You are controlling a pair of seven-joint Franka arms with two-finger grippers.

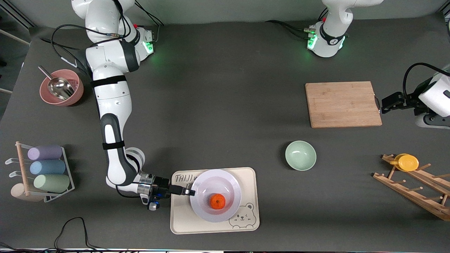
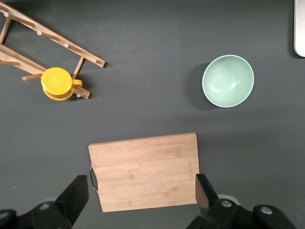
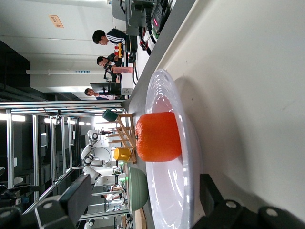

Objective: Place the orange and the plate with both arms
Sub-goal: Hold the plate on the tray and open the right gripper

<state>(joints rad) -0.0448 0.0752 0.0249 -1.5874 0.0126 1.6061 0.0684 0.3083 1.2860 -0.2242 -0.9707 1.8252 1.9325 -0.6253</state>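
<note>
1. The right gripper (image 1: 191, 192) sits at the rim of the glossy white round plate (image 1: 228, 182), fingers apart astride the edge; the plate rests on the beige rectangular bear tray (image 1: 249, 211).
2. The small dimpled orange (image 1: 217, 201) lies in the plate; a tilted lift could roll it off.
3. The left gripper (image 2: 143, 195) waits open over the wooden cutting board (image 1: 342, 104).

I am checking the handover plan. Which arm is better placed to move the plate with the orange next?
Probably the right. The right gripper is at the rim of the plate, which carries the orange on the bear tray. The left gripper is by the cutting board, with open fingers.
</note>
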